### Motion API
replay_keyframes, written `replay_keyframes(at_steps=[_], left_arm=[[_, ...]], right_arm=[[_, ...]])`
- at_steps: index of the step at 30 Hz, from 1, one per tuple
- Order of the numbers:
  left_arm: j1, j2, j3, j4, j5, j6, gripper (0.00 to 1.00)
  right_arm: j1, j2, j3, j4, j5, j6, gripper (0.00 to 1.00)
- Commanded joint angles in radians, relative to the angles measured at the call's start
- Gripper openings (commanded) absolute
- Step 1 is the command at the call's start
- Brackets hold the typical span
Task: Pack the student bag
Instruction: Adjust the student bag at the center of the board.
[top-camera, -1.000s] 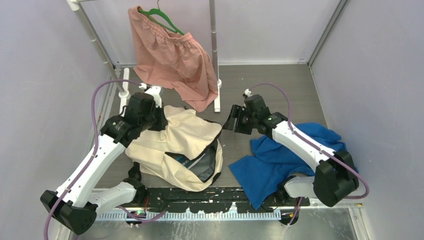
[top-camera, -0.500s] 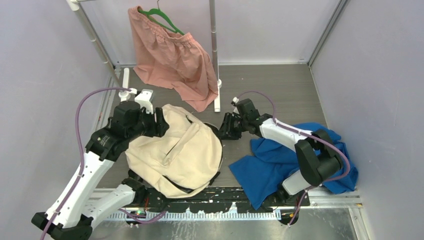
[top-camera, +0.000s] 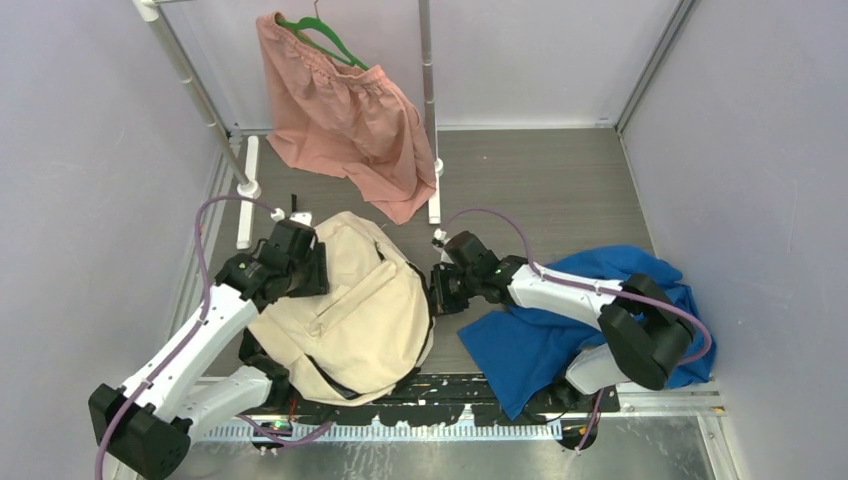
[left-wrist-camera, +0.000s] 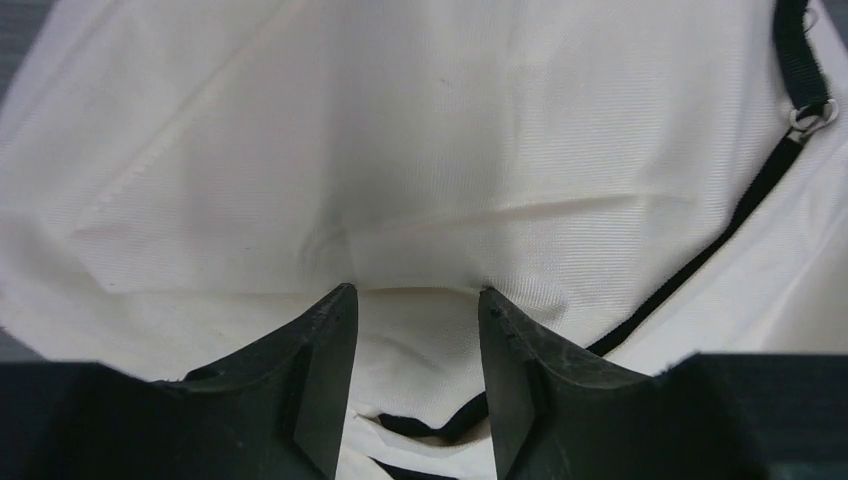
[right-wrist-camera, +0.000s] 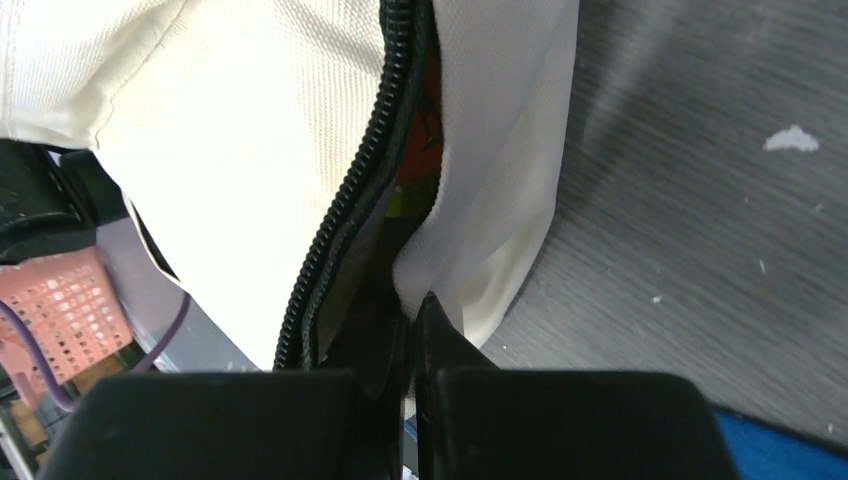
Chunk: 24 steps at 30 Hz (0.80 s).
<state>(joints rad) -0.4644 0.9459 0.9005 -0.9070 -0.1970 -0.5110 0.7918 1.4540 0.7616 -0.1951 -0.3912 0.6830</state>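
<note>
1. The student bag (top-camera: 350, 310) lies on the grey table (top-camera: 560, 180) near the front edge, between the two arms. Its cream face is turned up, and we can see black straps and zipper lines.
2. The left gripper (left-wrist-camera: 412, 295) moves above the bag's left part. Its jaws stand spread, with a creased fold of cream fabric lying below the tips.
3. The right gripper (right-wrist-camera: 410, 305) is at the bag's right edge. Its jaws are pressed together on the cream fabric lip just beside the black zipper (right-wrist-camera: 350, 230).
4. The zipper gapes there. Inside we see something red and yellow, too blurred for us to read any lettering.
5. A blue cloth (top-camera: 540, 330) lies crumpled to the right of the bag, under the right arm.
6. A pink garment (top-camera: 345, 120) hangs on a green hanger (top-camera: 320, 35) at the back. In the top view its hem comes near the bag's far edge.
</note>
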Motion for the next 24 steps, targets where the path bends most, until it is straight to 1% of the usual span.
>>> replay_keyframes(at_steps=[1, 4, 7, 10, 12, 14, 18, 19, 20, 21, 24], left_arm=[[0.004, 0.004, -0.076, 0.122, 0.093, -0.058, 0.48], [0.004, 0.049, -0.127, 0.214, 0.124, -0.067, 0.48], [0.004, 0.132, -0.147, 0.351, 0.177, -0.069, 0.47], [0.002, 0.293, -0.057, 0.420, 0.281, -0.071, 0.45], [-0.001, 0.393, 0.026, 0.459, 0.323, -0.067, 0.43], [-0.009, 0.470, 0.096, 0.465, 0.365, -0.057, 0.41], [-0.034, 0.552, 0.191, 0.481, 0.382, -0.018, 0.41], [-0.034, 0.563, 0.214, 0.469, 0.384, -0.008, 0.41], [-0.034, 0.567, 0.238, 0.451, 0.381, 0.003, 0.41], [-0.034, 0.561, 0.257, 0.433, 0.374, 0.013, 0.42], [-0.034, 0.496, 0.273, 0.397, 0.354, 0.037, 0.44]], right_arm=[[0.038, -0.076, -0.023, -0.058, 0.058, -0.026, 0.01], [0.058, -0.096, -0.042, -0.058, 0.069, -0.017, 0.01], [0.098, -0.120, -0.050, -0.064, 0.090, -0.004, 0.01], [0.166, -0.148, -0.038, -0.101, 0.174, -0.001, 0.01], [0.215, -0.161, -0.015, -0.156, 0.274, -0.011, 0.01], [0.243, -0.172, 0.003, -0.184, 0.335, -0.009, 0.01], [0.321, -0.182, 0.021, -0.113, 0.338, 0.009, 0.01], [0.339, -0.171, 0.033, -0.117, 0.338, 0.001, 0.01], [0.348, -0.161, 0.059, -0.143, 0.347, -0.014, 0.03], [0.351, -0.157, 0.091, -0.186, 0.372, -0.036, 0.07], [0.347, -0.217, 0.133, -0.293, 0.519, -0.101, 0.29]])
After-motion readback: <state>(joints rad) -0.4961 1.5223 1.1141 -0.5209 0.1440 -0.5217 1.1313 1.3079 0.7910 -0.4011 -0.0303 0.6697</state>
